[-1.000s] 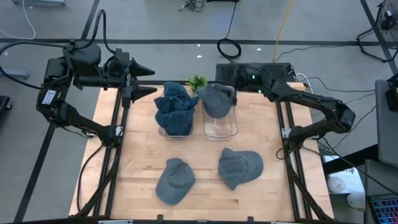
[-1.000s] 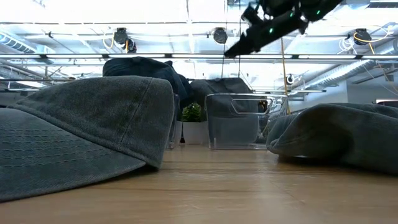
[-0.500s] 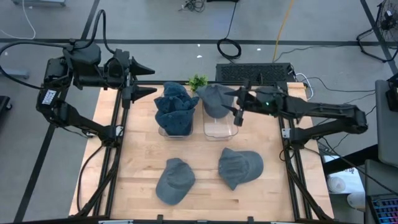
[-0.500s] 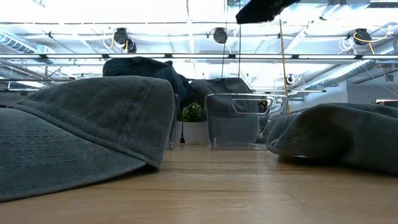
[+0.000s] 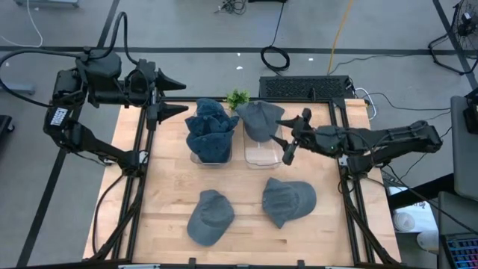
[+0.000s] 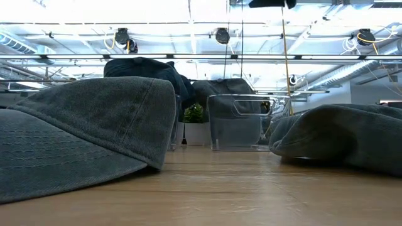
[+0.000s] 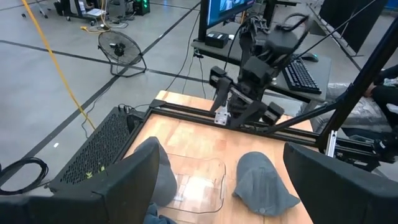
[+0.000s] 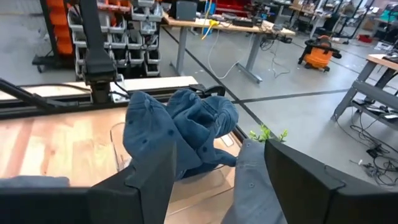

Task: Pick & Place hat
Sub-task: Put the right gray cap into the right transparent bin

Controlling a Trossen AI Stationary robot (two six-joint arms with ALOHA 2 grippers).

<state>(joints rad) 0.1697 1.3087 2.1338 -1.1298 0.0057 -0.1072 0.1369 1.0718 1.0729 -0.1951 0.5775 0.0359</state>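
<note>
Two grey-blue caps lie crown up on the wooden table, one at the near middle (image 5: 210,217) (image 6: 81,132), one to its right (image 5: 288,200) (image 6: 342,141). The left clear bin is stuffed with blue caps (image 5: 210,131) (image 8: 180,134). A grey cap (image 5: 259,119) (image 8: 249,180) hangs over the far rim of the right clear bin (image 5: 265,153) (image 6: 242,122). My right gripper (image 5: 286,140) (image 8: 217,193) hovers open above that bin's right edge, touching nothing. My left gripper (image 5: 173,97) (image 7: 230,199) waits open at the table's far left corner.
A small green plant (image 5: 237,97) (image 8: 267,134) stands behind the bins at the far edge. Black frame rails (image 5: 142,172) run along both table sides. Bare wood lies left of the bins and along the near edge. A keyboard (image 5: 306,87) sits beyond the table's right side.
My right arm has swung from beyond the table's far right corner toward the near side; its gripper now hangs over the right edge of the right bin. The caps and my left arm have stayed where they were.
</note>
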